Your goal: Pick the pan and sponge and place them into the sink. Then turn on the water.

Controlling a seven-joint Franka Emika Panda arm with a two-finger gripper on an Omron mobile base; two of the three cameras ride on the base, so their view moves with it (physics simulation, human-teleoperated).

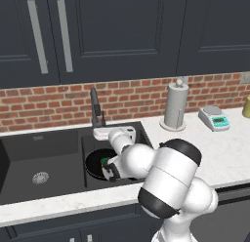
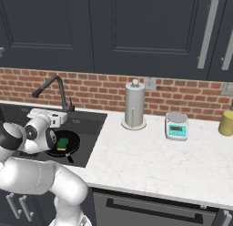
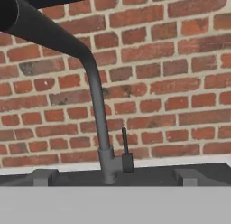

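The black pan [image 1: 94,164] [image 2: 68,143] lies in the smaller right basin of the dark sink [image 1: 53,155] [image 2: 93,121]. On the pan rests the yellow and green sponge [image 1: 104,163] [image 2: 62,142]. My gripper [image 3: 115,178] [image 1: 100,133] [image 2: 58,118] hovers over that basin, level and pointed at the dark faucet [image 3: 97,105] [image 1: 95,109] [image 2: 54,88]. Its jaws stand wide open and hold nothing. The fingertips [image 3: 43,177] flank the faucet's base, a short way in front of it. A thin lever [image 3: 125,148] sticks up at the right of the base. No stream falls from the spout.
A paper towel roll [image 1: 176,105] [image 2: 134,104] stands on the white counter right of the sink. Further right are a white and teal scale [image 1: 215,119] [image 2: 176,125] and a yellow jar [image 2: 226,122]. A brick wall and dark cabinets lie behind.
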